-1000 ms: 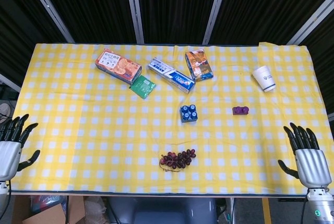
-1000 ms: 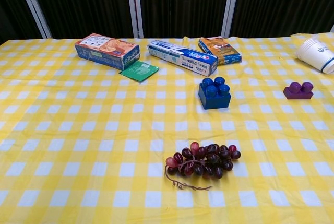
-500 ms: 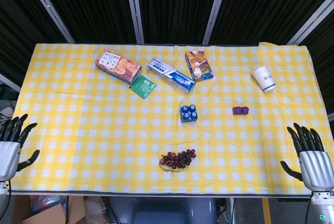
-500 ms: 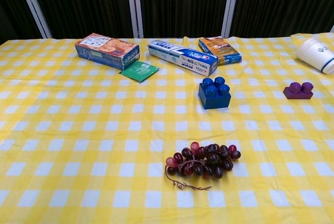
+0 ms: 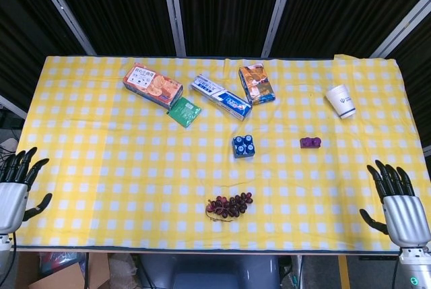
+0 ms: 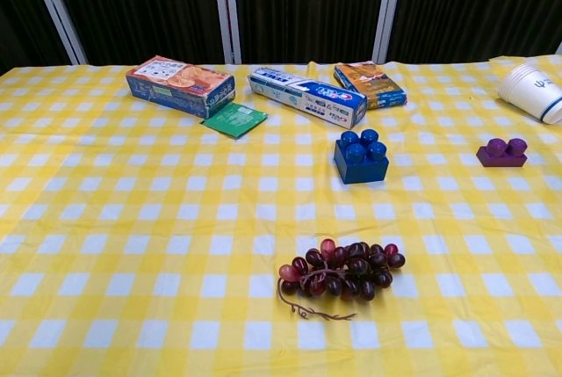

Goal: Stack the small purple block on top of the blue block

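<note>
The right hand [image 5: 403,211] was seen at the near right corner of the table [image 5: 101,168], with its fingers spread apart and nothing held in it. The left hand [image 5: 15,193] was found at the near left edge, also with fingers apart and nothing grasped. Both hands were well apart from the blocks, and neither was shown in the chest view. The small purple block [image 5: 310,142] was lying on the yellow checked cloth, on the right side of the table, well apart from the right hand. The blue block [image 5: 244,145] was placed near the middle of the table, to the left of the purple one and not touching it. A bunch of grapes [image 5: 229,205] was laid nearer to the robot than the blue block. A white paper cup [image 5: 342,101] was lying on its side beyond the purple block. Further back, a toothpaste box [image 5: 220,96], two snack boxes [image 5: 153,85] and a green packet [image 5: 184,111] were arranged.
</note>
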Controlling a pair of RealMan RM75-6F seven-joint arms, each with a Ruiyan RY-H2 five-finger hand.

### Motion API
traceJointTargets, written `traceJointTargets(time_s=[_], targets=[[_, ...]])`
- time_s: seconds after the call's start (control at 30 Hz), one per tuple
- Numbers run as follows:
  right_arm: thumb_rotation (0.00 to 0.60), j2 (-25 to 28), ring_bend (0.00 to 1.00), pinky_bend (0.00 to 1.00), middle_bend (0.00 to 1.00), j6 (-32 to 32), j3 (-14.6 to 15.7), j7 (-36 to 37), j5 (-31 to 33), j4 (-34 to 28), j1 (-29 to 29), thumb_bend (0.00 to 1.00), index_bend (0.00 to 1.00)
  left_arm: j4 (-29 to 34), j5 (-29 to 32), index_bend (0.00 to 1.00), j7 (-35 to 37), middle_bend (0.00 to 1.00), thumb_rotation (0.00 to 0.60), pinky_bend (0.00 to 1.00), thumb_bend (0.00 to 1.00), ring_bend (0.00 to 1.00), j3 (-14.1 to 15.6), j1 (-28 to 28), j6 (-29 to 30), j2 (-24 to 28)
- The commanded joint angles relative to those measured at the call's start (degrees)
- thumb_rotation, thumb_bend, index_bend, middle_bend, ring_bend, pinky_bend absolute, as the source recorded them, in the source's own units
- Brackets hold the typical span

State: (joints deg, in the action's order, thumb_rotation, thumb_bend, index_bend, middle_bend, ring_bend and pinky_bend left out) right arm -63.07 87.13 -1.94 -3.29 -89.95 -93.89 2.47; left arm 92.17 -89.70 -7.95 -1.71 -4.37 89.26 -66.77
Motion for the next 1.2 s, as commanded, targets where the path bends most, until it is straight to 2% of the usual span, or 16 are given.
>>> traceJointTargets(time_s=[0.03, 0.47, 0.57, 0.77, 1.07, 1.2], targets=[[0.6, 0.1, 0.0, 0.0, 0.0, -0.4, -0.1, 0.5, 0.4, 0.2, 0.1, 0.29, 0.06, -0.1, 0.0, 0.16, -0.2, 0.0, 0.6, 0.05, 0.32, 0.0, 0.0, -0.1, -0.1, 0.0], [0.6, 0.1, 0.0, 0.0, 0.0, -4.3, -0.7, 1.3, 1.2, -0.7, 2.6, 0.29, 0.06, -0.3, 0.8, 0.16, 1.4, 0.0, 0.6, 0.05, 0.32, 0.0, -0.4, -0.1, -0.6, 0.3], [0.6, 0.3, 0.0, 0.0, 0.0, -8.2, -2.3, 2.9, 2.7, -1.1, 5.4, 0.29, 0.06, -0.4, 1.1, 0.16, 1.8, 0.0, 0.6, 0.05, 0.32, 0.0, -0.6, -0.2, -0.6, 0.4], [0.6, -1.9, 0.0, 0.0, 0.0, -18.3, -6.1, 5.4, 6.9, 1.5, 13.1, 0.29, 0.15, -0.3, 1.0, 0.16, 1.1, 0.0, 0.6, 0.05, 0.32, 0.0, -0.4, -0.6, -1.4, 0.2], [0.6, -7.0, 0.0, 0.0, 0.0, -29.7, -8.8, -0.5, 16.6, 7.2, 20.6, 0.29, 0.17, -0.3, 1.7, 0.16, 0.0, 0.0, 0.6, 0.05, 0.32, 0.0, -0.7, -0.6, -1.7, -0.1], [0.6, -9.0, 0.0, 0.0, 0.0, -33.1, -9.6, 0.0, 19.9, 8.9, 22.7, 0.29, 0.2, -0.3, 1.8, 0.16, -0.6, 0.0, 0.6, 0.05, 0.32, 0.0, -0.6, -0.7, -1.8, -0.2]])
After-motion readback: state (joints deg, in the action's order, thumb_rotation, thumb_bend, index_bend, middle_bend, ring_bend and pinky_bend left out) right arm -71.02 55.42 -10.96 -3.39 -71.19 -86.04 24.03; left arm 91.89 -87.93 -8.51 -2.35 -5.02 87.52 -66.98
